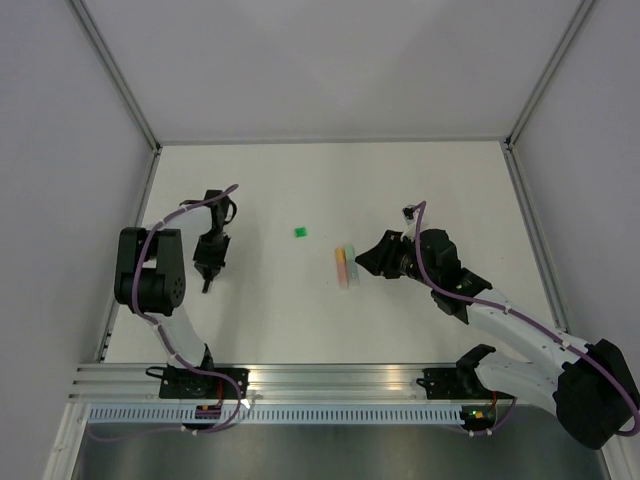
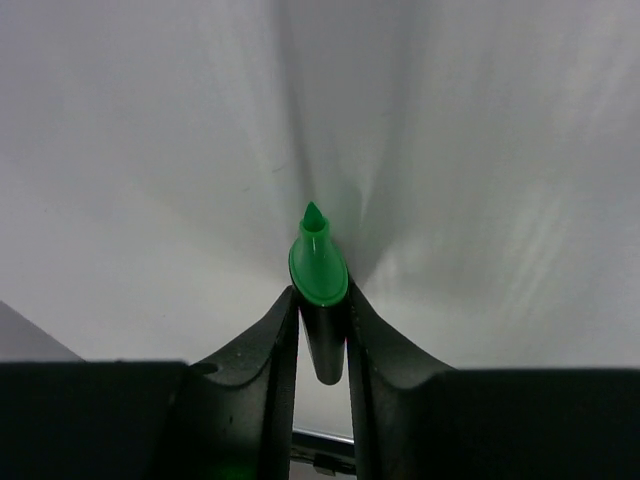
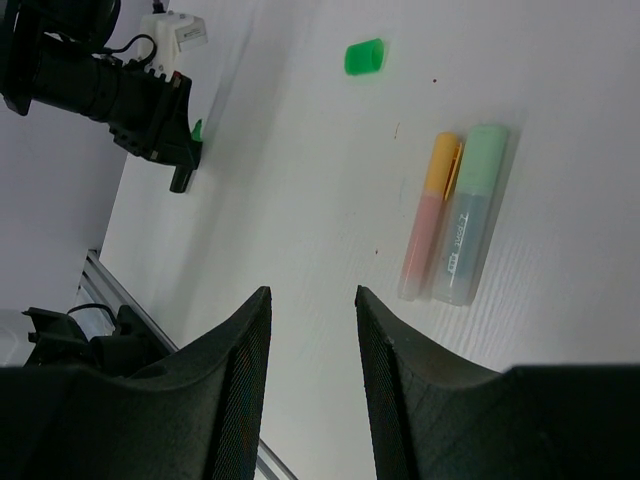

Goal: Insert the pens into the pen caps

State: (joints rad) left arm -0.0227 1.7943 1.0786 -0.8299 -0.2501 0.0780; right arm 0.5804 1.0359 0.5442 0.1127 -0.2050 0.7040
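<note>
My left gripper [image 2: 320,295] is shut on the dark pen [image 2: 326,345], whose green tip [image 2: 315,215] pokes out past the fingertips toward the white table. From above, this gripper [image 1: 208,275] hangs at the table's left side. A loose green pen cap [image 1: 300,232] [image 3: 363,57] lies near the middle. The orange pen [image 3: 428,220] and the pale mint pen [image 3: 468,220] lie side by side, each with a cap on its far end. My right gripper [image 3: 312,292] [image 1: 365,262] stands open and empty just right of that pair [image 1: 345,268].
The white table [image 1: 420,190] is fenced by aluminium posts and grey walls. A metal rail [image 1: 330,378] runs along the near edge by the arm bases. The left arm's wrist [image 3: 120,85] shows at the top left of the right wrist view.
</note>
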